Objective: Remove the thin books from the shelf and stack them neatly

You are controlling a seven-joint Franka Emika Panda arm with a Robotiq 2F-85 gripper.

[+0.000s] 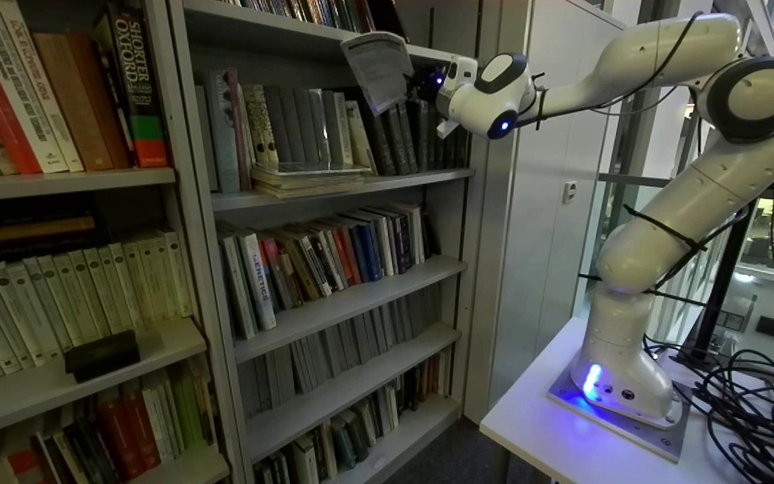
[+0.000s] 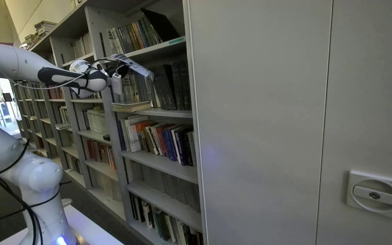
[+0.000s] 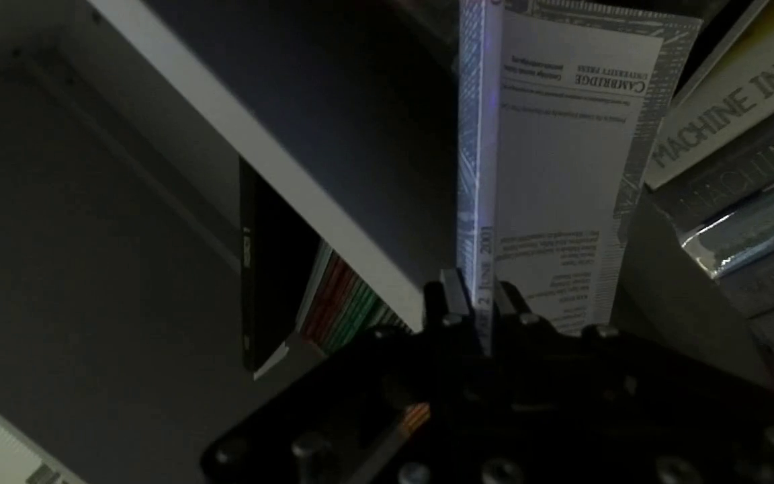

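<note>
Grey and white, a thin book (image 3: 562, 154) sits in our end effector (image 3: 481, 302), pinched narrowly on either side of its spine, and in both exterior views we see it tilted, above the level of a metal shelf (image 1: 420, 179). On that shelf we have a low stack of thin books (image 1: 306, 183) lying flat, just in front of a row of upright grey books (image 1: 301, 128). Our white arm (image 1: 696, 202) stands on a white desk (image 1: 528, 430), apart from the tall grey bookcase (image 1: 197, 208) that holds the shelf.
</note>
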